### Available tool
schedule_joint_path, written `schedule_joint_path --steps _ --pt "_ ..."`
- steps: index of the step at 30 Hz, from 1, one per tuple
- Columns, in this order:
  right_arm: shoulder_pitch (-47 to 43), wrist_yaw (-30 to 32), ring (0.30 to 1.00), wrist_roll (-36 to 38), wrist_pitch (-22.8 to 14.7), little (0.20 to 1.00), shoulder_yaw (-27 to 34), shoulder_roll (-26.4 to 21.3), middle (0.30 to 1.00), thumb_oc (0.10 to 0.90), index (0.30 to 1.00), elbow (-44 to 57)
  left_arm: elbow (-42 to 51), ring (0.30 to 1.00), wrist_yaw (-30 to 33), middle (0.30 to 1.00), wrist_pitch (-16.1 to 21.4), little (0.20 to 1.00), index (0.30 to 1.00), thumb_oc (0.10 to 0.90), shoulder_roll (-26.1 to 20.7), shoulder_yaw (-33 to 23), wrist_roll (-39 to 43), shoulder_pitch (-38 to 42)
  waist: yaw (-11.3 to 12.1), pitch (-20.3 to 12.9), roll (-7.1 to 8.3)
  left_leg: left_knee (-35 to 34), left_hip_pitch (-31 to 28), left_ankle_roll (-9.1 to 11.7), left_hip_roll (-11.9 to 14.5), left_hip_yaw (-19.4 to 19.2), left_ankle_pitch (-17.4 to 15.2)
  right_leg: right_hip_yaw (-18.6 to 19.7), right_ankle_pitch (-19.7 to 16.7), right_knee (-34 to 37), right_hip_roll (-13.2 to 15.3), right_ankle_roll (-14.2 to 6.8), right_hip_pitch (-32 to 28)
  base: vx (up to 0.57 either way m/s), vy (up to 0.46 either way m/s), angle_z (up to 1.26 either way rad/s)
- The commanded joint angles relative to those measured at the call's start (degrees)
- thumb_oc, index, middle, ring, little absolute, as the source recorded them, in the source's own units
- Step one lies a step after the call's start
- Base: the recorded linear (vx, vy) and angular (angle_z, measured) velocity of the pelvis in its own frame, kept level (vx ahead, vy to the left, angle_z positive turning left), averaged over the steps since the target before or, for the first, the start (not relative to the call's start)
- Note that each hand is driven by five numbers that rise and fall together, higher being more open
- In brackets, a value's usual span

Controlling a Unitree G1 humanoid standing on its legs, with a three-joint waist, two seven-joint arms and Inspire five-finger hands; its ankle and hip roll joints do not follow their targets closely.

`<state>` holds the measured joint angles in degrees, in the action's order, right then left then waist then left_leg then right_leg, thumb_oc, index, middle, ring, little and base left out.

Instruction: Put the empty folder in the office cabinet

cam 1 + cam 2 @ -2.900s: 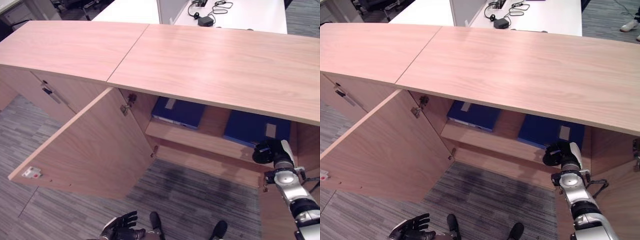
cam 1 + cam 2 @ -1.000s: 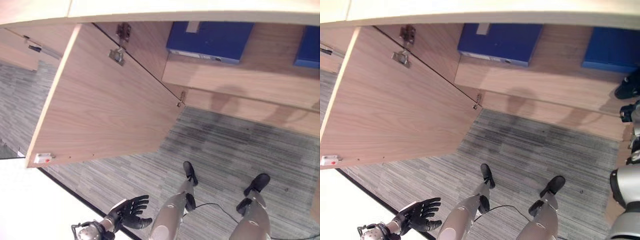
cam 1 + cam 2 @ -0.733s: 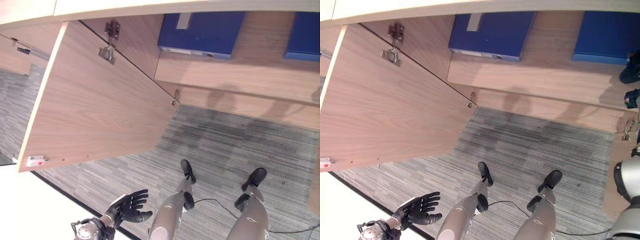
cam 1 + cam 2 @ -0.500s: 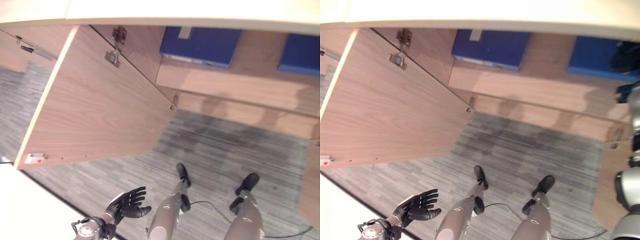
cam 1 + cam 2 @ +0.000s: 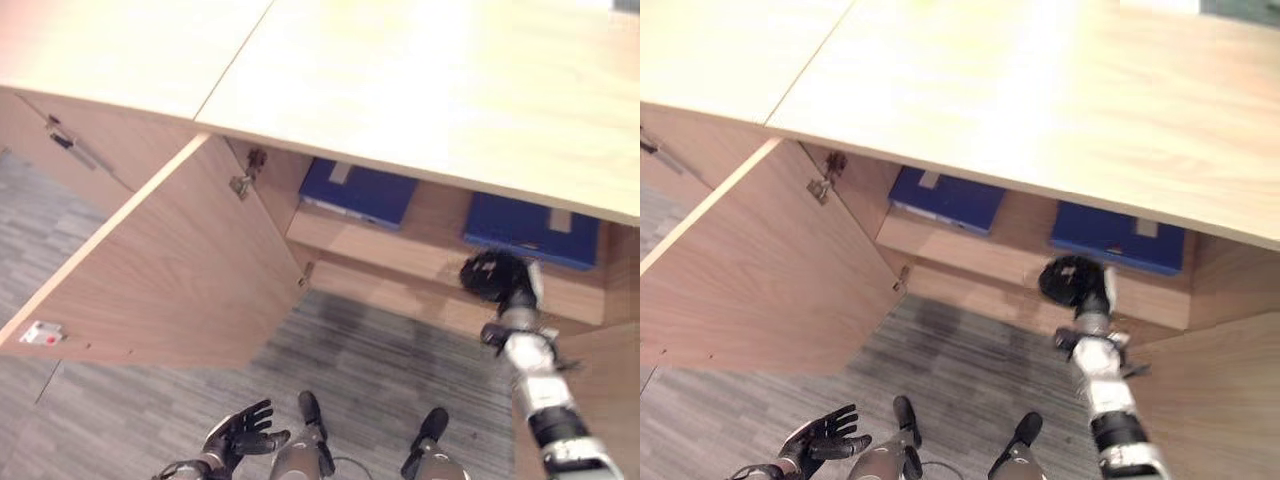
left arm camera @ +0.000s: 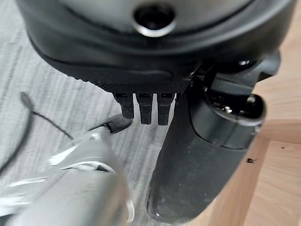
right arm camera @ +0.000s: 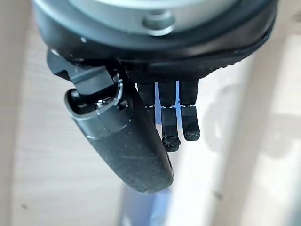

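Office cabinet (image 5: 420,100), door (image 5: 170,280) open: two blue folders (image 5: 358,192) (image 5: 530,230) flat on shelf (image 5: 430,262). Right hand (image 5: 495,275) before shelf, fingers curled, empty. Left hand (image 5: 238,432) low, spread.

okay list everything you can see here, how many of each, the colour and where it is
Cabinet: one, light wood, top running across the view, right compartment open.
Cabinet door: one, light wood, swung open to the left over the floor.
Folders: two, blue, lying on the shelf inside; left folder, right folder.
Shelf: one, light wood, under the folders.
Carpet: grey, striped, in front of the cabinet.
Left hand: dark, fingers spread, low over the carpet.
Right hand: dark, fingers curled, raised at the shelf edge by the right folder.
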<state>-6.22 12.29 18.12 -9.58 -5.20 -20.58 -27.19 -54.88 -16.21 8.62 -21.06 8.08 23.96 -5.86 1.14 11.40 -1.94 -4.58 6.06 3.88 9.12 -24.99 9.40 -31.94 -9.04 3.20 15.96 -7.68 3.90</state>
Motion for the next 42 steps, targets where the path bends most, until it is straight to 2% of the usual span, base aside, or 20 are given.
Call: schedule_joint_path --steps 1,7,12,17,18,19,20,23,24,25,26,30,32,33,36,37,38,39,41,42 --pt "-0.85 -3.11 0.900 2.10 -5.07 0.900 3.04 -1.01 0.900 0.800 0.900 5.49 -2.08 0.900 0.82 0.900 1.61 0.900 0.900 0.800 0.33 -1.40 -0.89 0.44 -0.25 -3.59 -0.60 -0.18 -7.02 4.35 2.10 -1.44 -3.84 1.30 7.31 -6.26 -1.73 -2.32 -0.97 0.03 0.047 -0.18" --pt "5.64 -8.10 0.900 1.83 -3.73 0.900 -0.65 0.09 0.900 0.800 0.900 5.21 -5.90 0.900 1.84 0.900 1.74 0.900 0.900 0.800 1.28 -4.45 -2.48 -0.32 -0.66 -6.07 0.60 -0.11 -10.02 4.83 3.42 -2.54 -3.75 1.29 8.83 -6.01 -3.27 -1.69 -4.26 -0.01 -0.007 -0.14" --pt "7.03 -8.69 0.900 2.23 -3.84 0.900 -0.14 -1.03 0.900 0.800 0.900 4.09 -5.87 0.900 2.18 0.900 1.65 0.900 0.900 0.800 2.03 -8.65 2.41 -1.05 0.78 -8.11 0.70 -0.30 -11.20 6.06 5.13 -2.09 -2.61 0.19 8.13 -1.05 -5.16 -1.30 -8.36 -0.02 -0.074 0.07" --pt "5.39 -8.50 0.900 1.96 -3.84 0.900 -2.20 -1.54 0.900 0.800 0.900 1.34 -6.27 0.900 3.03 0.900 2.11 0.900 0.900 0.800 2.54 -10.61 4.28 -1.16 3.31 -7.39 0.39 0.12 -10.41 6.81 6.31 -0.56 -0.60 -0.44 8.26 0.90 -5.63 -1.04 -10.45 -0.05 -0.028 0.10" --pt "4.99 -8.42 0.900 2.03 -3.92 0.900 -2.31 -1.76 0.900 0.800 0.900 0.54 -6.80 0.900 3.11 0.900 2.03 0.900 0.900 0.800 2.69 -11.12 5.50 -0.57 3.24 -6.83 0.54 0.60 -10.33 6.89 6.46 -1.27 -0.07 -1.44 8.44 0.87 -5.23 -0.94 -11.17 -0.11 0.011 0.09" --pt "4.65 -8.41 0.900 1.97 -3.88 0.900 -2.35 -1.99 0.900 0.800 0.900 0.17 -6.98 0.900 3.30 0.900 2.07 0.900 0.900 0.800 2.94 -11.64 6.24 -0.22 2.81 -6.51 0.96 1.82 -10.19 6.68 6.99 -3.82 -0.14 -2.51 8.66 0.80 -4.71 -0.77 -11.77 -0.23 0.035 0.31" --pt "3.98 -8.21 0.900 1.98 -3.64 0.900 -2.82 -2.10 0.900 0.800 0.900 -0.40 -6.83 0.900 3.17 0.900 1.90 0.900 0.900 0.800 3.20 -11.63 6.37 0.17 1.82 -6.37 1.51 5.22 -10.09 5.54 8.39 -10.97 -1.71 -4.48 9.52 0.11 -4.11 0.17 -12.35 -0.19 0.030 0.58" --pt "3.78 -8.22 0.900 2.22 -3.55 0.900 -2.95 -2.16 0.900 0.800 0.900 -0.05 -6.82 0.900 3.27 0.900 1.76 0.900 0.900 0.800 3.12 -11.69 5.96 0.08 1.59 -6.39 1.85 7.95 -9.56 5.02 8.96 -13.26 -3.24 -5.13 10.10 -0.55 -3.97 0.70 -12.49 -0.12 0.027 1.17" --pt "4.55 -8.75 0.900 3.84 -3.54 0.900 -2.44 -1.54 0.900 0.800 0.900 0.58 -7.60 0.900 3.52 0.900 1.63 0.900 0.900 0.800 3.00 -11.35 4.81 0.19 1.18 -6.55 2.34 10.82 -8.73 4.41 8.83 -14.04 -5.17 -6.07 11.00 -1.85 -3.67 1.46 -12.85 -0.07 0.137 1.13" --pt "5.85 -9.32 0.900 4.28 -3.48 0.900 -1.52 -1.55 0.900 0.800 0.900 1.33 -8.51 0.900 3.82 0.900 1.55 0.900 0.900 0.800 3.05 -11.56 3.92 0.51 1.03 -6.52 2.53 11.85 -7.63 4.40 9.48 -14.32 -4.87 -6.86 11.85 -2.46 -3.51 2.05 -13.65 -0.06 0.242 0.93" --pt "6.88 -9.69 0.900 3.93 -3.19 0.900 -0.63 -1.30 0.900 0.800 0.900 2.06 -9.36 0.900 3.73 0.900 1.25 0.900 0.900 0.800 3.25 -11.61 1.90 0.54 0.76 -7.30 2.29 8.56 -7.92 3.62 8.35 -13.57 -5.34 -8.17 11.30 -3.45 -3.31 1.58 -13.45 0.00 0.218 1.23" --pt "7.51 -9.45 0.900 3.83 -3.12 0.900 0.51 -0.63 0.900 0.800 0.900 1.44 -9.82 0.900 3.68 0.900 1.32 0.900 0.900 0.800 3.16 -11.21 0.28 0.79 0.49 -7.98 2.75 6.20 -7.56 2.79 6.14 -12.18 -5.18 -9.33 10.23 -4.80 -2.08 0.66 -13.20 0.04 0.166 1.28" --pt "7.27 -9.07 0.900 4.40 -2.95 0.900 1.12 0.60 0.900 0.800 0.900 0.44 -9.94 0.900 3.63 0.900 1.39 0.900 0.900 0.800 3.31 -10.50 -0.54 1.17 0.50 -7.99 2.96 5.17 -7.63 1.88 4.60 -11.53 -5.89 -9.70 9.24 -6.36 -0.66 0.11 -12.81 0.09 0.235 0.66" --pt "6.94 -8.78 0.900 4.56 -3.01 0.900 1.72 1.32 0.900 0.800 0.900 -0.16 -9.47 0.900 3.71 0.900 1.70 0.900 0.900 0.800 3.02 -10.06 -0.51 1.43 0.44 -7.39 3.06 3.87 -8.24 0.50 2.36 -11.16 -6.99 -9.79 8.41 -9.52 1.78 -1.02 -11.70 0.09 0.305 0.53" --pt "5.86 -8.56 0.900 4.71 -2.81 0.900 1.39 2.42 0.900 0.800 0.900 -0.03 -8.73 0.900 4.30 0.900 2.16 0.900 0.900 0.800 2.51 -9.68 -0.68 1.71 0.23 -6.20 2.81 0.76 -10.59 -1.45 -0.83 -10.39 -8.53 -8.24 4.61 -17.10 6.85 -4.07 -8.34 0.08 0.308 0.49" --pt "5.56 -8.35 0.900 5.01 -2.76 0.900 1.28 3.01 0.900 0.800 0.900 0.36 -8.39 0.900 5.01 0.900 2.45 0.900 0.900 0.800 2.09 -9.86 -0.19 2.21 -0.49 -5.13 3.02 0.14 -11.20 -2.00 -2.05 -9.56 -9.30 -4.64 1.09 -21.38 8.96 -6.31 -5.54 0.04 0.181 0.07" --pt "5.45 -8.34 0.900 5.02 -2.76 0.900 1.24 3.05 0.900 0.800 0.900 0.32 -8.40 0.900 5.04 0.900 2.45 0.900 0.900 0.800 2.06 -9.93 -0.17 2.28 -0.39 -5.10 3.13 0.15 -11.16 -2.10 -2.18 -9.71 -9.40 -4.31 1.10 -21.74 9.18 -6.35 -5.18 0.02 0.135 0.12" --pt "5.00 -8.19 0.900 5.41 -2.88 0.900 1.12 3.17 0.900 0.800 0.900 -0.05 -8.26 0.900 5.62 0.900 2.65 0.900 0.900 0.800 1.78 -9.69 -0.09 2.91 -0.77 -4.81 3.14 0.05 -11.07 -2.13 -2.22 -9.27 -9.55 -1.31 1.38 -21.98 8.35 -6.49 -3.74 0.02 0.066 0.13" --pt "5.06 -7.88 0.900 6.55 -3.31 0.900 0.79 2.84 0.900 0.800 0.900 1.49 -7.67 0.900 5.84 0.900 2.46 0.900 0.900 0.800 1.59 -8.46 0.43 4.36 -2.05 -4.46 2.81 -0.02 -10.88 -1.46 -2.24 -7.49 -9.35 4.64 5.43 -19.23 3.92 -5.90 -1.59 0.07 0.045 0.28" --pt "5.76 -7.68 0.900 6.78 -3.63 0.900 0.86 2.21 0.900 0.800 0.900 2.89 -7.37 0.900 6.83 0.900 2.28 0.900 0.900 0.800 1.65 -7.46 0.15 5.23 -2.68 -4.22 2.38 0.12 -10.41 -0.87 -1.93 -6.72 -8.81 5.43 7.95 -16.17 1.56 -5.23 -2.03 0.04 -0.034 0.40"
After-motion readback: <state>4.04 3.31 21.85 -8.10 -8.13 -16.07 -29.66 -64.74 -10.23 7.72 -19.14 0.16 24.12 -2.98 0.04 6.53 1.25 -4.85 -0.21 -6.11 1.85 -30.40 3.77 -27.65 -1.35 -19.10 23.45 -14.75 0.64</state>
